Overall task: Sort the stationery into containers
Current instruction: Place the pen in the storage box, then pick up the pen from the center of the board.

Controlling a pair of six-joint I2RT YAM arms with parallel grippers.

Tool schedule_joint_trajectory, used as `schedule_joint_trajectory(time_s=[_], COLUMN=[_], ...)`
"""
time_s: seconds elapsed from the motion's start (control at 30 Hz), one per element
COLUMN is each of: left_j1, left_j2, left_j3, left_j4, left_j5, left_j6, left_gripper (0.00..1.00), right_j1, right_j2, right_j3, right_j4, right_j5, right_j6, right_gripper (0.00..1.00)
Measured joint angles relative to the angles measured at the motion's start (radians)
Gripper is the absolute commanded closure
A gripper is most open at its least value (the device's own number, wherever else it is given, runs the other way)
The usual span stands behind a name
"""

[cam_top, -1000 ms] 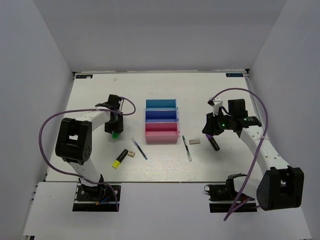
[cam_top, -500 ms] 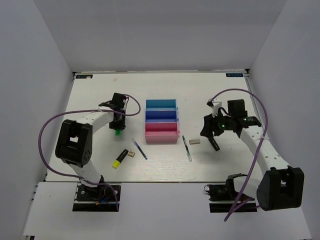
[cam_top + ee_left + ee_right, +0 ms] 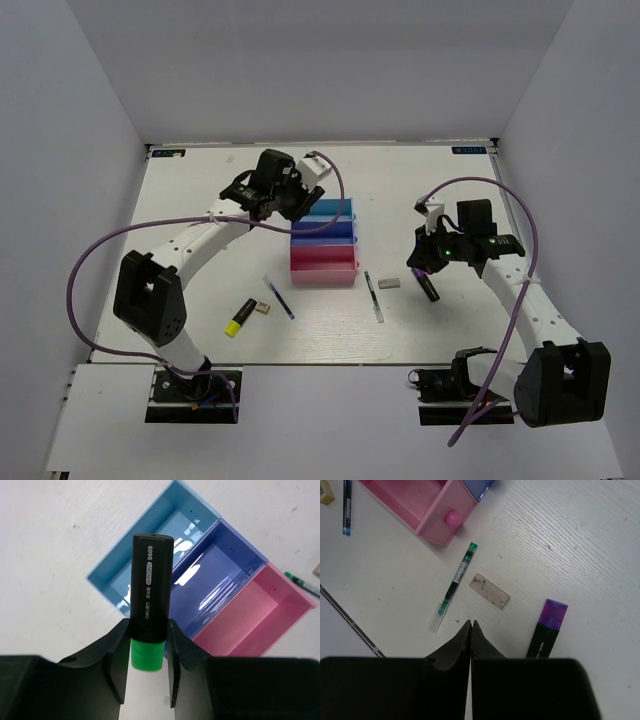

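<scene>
table point(image 3: 190, 200) — white | three trays point(image 3: 324, 245) in a row | yellow highlighter point(image 3: 239, 317), blue pen point(image 3: 279, 298), green pen point(image 3: 374, 297), purple marker point(image 3: 429, 288), eraser point(image 3: 262, 309), eraser point(image 3: 390, 283)

Black highlighter point(image 3: 150, 580), green end inward, clamped between jaws of left gripper point(image 3: 148, 635), barrel poking forward. Beyond its tip, teal tray point(image 3: 172, 530), blue tray point(image 3: 220, 565), pink tray point(image 3: 255, 615), side by side, touching. Before pressed-together jaws of right gripper point(image 3: 470, 625): dark-green pen point(image 3: 454, 585) left-front, tan eraser point(image 3: 489, 591) just ahead, purple-black marker point(image 3: 547, 630) to the right, all lying flat, apart
</scene>
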Motion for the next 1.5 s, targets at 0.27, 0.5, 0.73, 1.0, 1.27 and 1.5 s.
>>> schedule_joint_trajectory(time_s=[0.27,0.5,0.73,1.0,1.27,1.5], left_j1=[0.002,0.002,0.003,0.003,0.005,0.002], left_j2=[0.103,0.208,0.316,0.343,0.32,0.198], left_j3=[0.026,0.042,0.06,0.055,0.052,-0.016], left_j4=[0.086,0.188,0.265,0.345,0.356,0.337], left_j5=[0.126,0.16,0.156,0.128,0.116,0.064], left_j6=[0.313,0.495,0.536,0.513,0.489,0.389], left_gripper=[1.0,1.0,0.95,0.49,0.44,0.95], right_j1=[-0.001,-0.001,-0.001,-0.005,-0.006,-0.005], right_j2=[-0.003,-0.003,-0.003,-0.003,-0.003,-0.002], right_j3=[-0.001,-0.009,-0.012,-0.013,-0.013,-0.013], right_j4=[0.005,0.008,0.013,0.013,0.013,0.021], right_j5=[0.0,0.015,0.044,0.053,0.057,0.105], right_j6=[0.001,0.003,0.004,0.002,0.001,0.015], right_gripper=[0.99,0.94,0.85,0.78,0.76,0.91])
